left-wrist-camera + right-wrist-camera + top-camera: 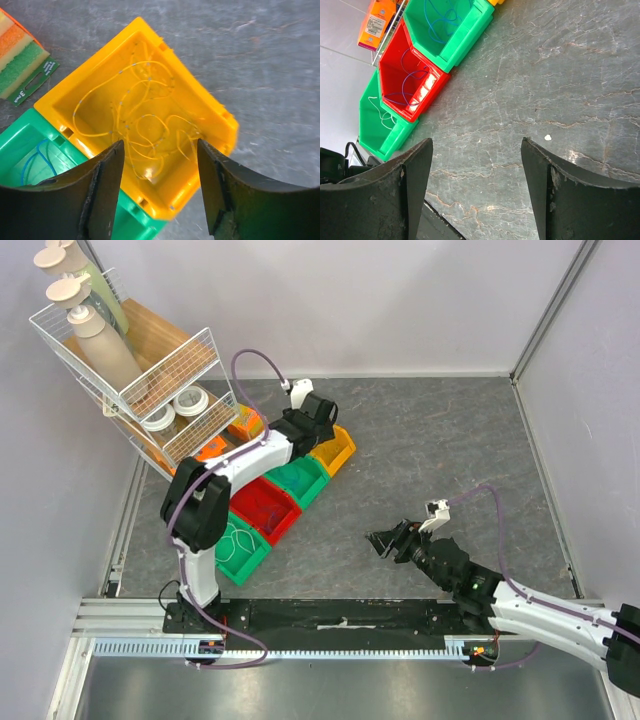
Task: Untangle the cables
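Yellow cables lie loose in the yellow bin, just under the left gripper, its jaws wide and empty. Blue cables sit in the green bin and red bin. The right gripper hangs wide over the table, holding nothing. I'd say the separating is nearly finished.

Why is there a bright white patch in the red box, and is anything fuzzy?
Right wrist: light glares off the glossy floor of the red bin. Left wrist: the right corner of the yellow bin looks smeared. Top external: even light, nothing fuzzy.
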You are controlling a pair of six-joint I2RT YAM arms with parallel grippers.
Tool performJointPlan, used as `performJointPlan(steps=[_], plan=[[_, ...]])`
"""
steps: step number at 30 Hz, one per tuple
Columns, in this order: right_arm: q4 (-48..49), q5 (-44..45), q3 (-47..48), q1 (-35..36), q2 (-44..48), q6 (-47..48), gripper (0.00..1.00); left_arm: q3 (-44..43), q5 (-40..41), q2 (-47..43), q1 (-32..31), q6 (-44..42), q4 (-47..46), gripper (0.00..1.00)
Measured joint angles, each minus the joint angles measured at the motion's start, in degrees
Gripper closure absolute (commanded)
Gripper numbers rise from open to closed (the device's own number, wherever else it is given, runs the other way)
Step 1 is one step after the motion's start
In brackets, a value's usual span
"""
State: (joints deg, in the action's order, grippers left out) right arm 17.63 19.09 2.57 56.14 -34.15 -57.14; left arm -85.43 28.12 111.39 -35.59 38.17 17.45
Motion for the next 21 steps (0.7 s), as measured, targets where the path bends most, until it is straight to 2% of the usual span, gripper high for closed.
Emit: performJointPlan(steps=[5,7,10,13,18,21], plan=[[0.4,0.0,0.0,0.0,-1.2,0.0,0.21,2.8,-6.9,-8.5,0.0,0.6,-0.3,0.32],[0.6,0.0,0.0,0.0,-1.5,0.0,0.21,6.6,-11.3,-14.2,0.0,1.1,-1.8,0.27],[0.7,0.0,0.0,0.0,-1.6,0.0,0.21,16.5,-20.1,-24.5,0.0,2.2,-7.1,0.20],[0.8,0.0,0.0,0.0,-1.6,0.0,0.20,28.9,-30.6,-35.0,0.0,3.6,-13.2,0.18],[0.8,0.0,0.0,0.0,-1.4,-0.1,0.09,46.1,-48.0,-49.7,-0.1,5.4,-17.6,0.17],[0.3,0.3,0.0,0.0,0.0,-0.1,0.02,53.2,-56.4,-59.5,-0.2,5.4,-17.8,0.15]])
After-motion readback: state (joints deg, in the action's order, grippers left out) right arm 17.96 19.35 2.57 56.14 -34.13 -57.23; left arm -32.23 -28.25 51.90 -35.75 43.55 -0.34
